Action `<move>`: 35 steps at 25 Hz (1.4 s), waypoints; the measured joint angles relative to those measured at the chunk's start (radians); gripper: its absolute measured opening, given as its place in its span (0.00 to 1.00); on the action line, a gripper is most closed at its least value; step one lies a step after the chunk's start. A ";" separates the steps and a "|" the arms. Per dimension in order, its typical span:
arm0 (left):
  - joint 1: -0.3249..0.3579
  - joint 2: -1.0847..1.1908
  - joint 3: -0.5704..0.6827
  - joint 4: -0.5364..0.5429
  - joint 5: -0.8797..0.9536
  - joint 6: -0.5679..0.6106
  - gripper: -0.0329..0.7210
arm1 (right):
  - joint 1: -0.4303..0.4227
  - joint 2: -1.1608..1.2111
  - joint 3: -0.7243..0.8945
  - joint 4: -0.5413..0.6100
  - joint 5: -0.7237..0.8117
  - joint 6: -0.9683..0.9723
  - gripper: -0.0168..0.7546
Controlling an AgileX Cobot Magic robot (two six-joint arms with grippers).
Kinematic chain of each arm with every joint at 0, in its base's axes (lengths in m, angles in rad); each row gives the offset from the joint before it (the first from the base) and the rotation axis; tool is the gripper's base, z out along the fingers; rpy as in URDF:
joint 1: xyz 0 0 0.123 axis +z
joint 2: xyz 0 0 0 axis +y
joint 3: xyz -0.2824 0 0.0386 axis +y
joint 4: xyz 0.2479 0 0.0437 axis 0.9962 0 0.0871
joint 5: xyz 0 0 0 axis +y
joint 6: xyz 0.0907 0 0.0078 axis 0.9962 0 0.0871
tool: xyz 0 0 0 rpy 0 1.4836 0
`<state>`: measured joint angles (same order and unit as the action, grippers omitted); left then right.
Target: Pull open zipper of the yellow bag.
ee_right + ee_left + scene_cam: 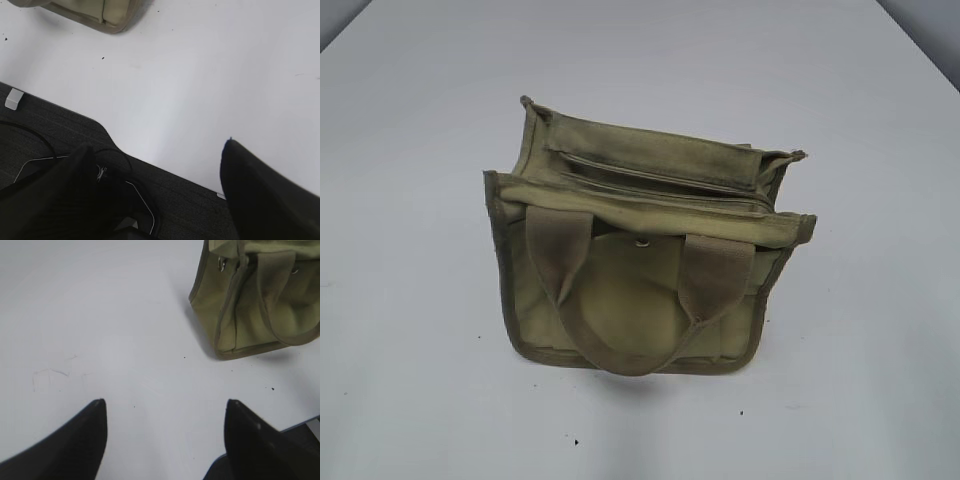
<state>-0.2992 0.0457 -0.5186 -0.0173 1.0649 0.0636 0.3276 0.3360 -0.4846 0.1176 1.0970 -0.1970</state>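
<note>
The yellow bag (pixel 620 300) stands in the middle of the white table, its two webbing handles hanging down the front below a metal snap (pixel 641 241). The zipper (pixel 650 178) runs straight along the bag's top and looks closed. In the left wrist view the bag (pixel 250 310) is at the upper right, with a small shiny metal piece (pixel 221 263) at its top corner. My left gripper (pixel 166 405) is open over bare table, well short of the bag. My right gripper (pixel 156 145) is open at the table's edge, far from the bag's corner (pixel 107 15). Neither gripper shows in the exterior view.
The white table (pixel 420 380) stretches all round the bag. In the right wrist view the table's edge (pixel 115 142) runs diagonally, with dark floor and black cables (pixel 130 165) below it. A small white block (pixel 14 98) sits at the edge.
</note>
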 joint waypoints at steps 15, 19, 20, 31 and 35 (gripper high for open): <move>0.000 0.000 0.000 -0.001 -0.002 0.000 0.79 | -0.007 0.000 0.000 0.003 -0.001 0.001 0.79; 0.072 0.000 0.000 -0.002 -0.002 0.000 0.79 | -0.093 -0.026 0.000 0.005 -0.003 0.001 0.79; 0.106 -0.001 0.000 -0.002 -0.002 0.000 0.79 | -0.121 -0.045 0.000 0.005 -0.003 0.001 0.79; 0.240 -0.051 0.000 -0.002 -0.003 0.000 0.79 | -0.296 -0.289 0.000 0.005 -0.003 0.001 0.79; 0.240 -0.051 0.000 -0.002 -0.003 0.000 0.79 | -0.296 -0.340 0.000 0.005 -0.003 0.001 0.79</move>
<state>-0.0592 -0.0058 -0.5186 -0.0190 1.0621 0.0633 0.0318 -0.0039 -0.4846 0.1223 1.0939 -0.1960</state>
